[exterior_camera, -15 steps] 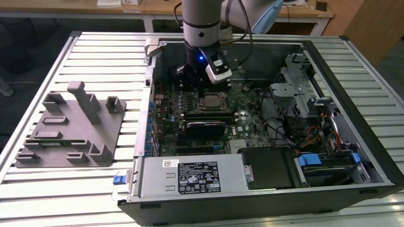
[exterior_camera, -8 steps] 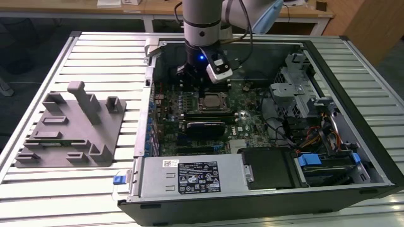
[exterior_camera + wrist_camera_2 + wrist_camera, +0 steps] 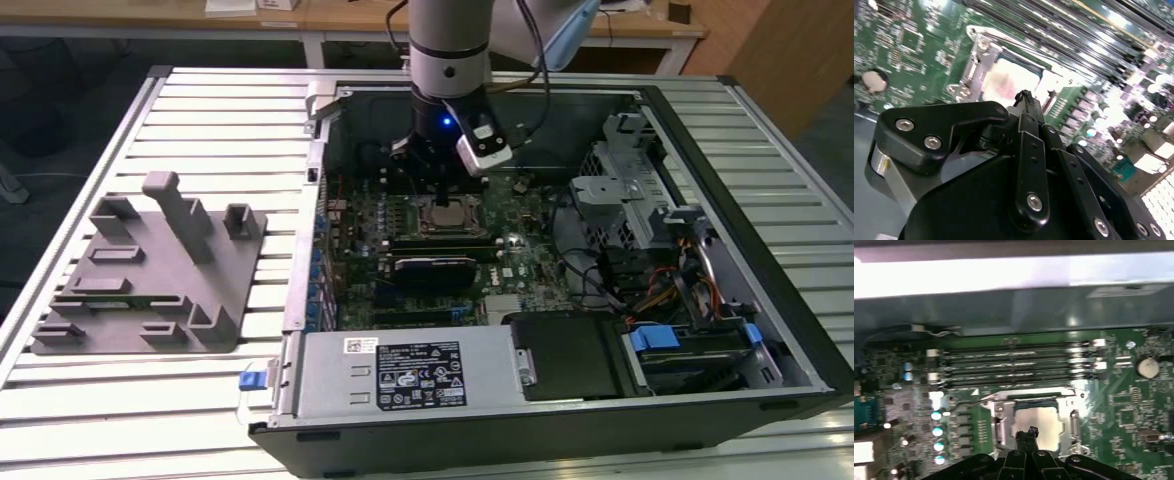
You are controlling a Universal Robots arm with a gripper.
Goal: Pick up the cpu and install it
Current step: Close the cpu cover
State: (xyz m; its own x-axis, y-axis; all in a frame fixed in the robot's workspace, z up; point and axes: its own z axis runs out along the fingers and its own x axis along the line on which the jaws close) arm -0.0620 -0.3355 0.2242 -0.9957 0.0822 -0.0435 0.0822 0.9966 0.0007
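Silver cpu (image 3: 1047, 421) x1 by pincer (image 3: 1030, 432)

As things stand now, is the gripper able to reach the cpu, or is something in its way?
Probably yes. The gripper hangs close over the cpu, whose silver top lies bare on the motherboard. In both wrist views, nothing stands between them.

Patchy white glare (shadowy elsewhere)

case (image 3: 561, 437) open above, memory slots (image 3: 622, 190) near cpu (image 3: 450, 217)
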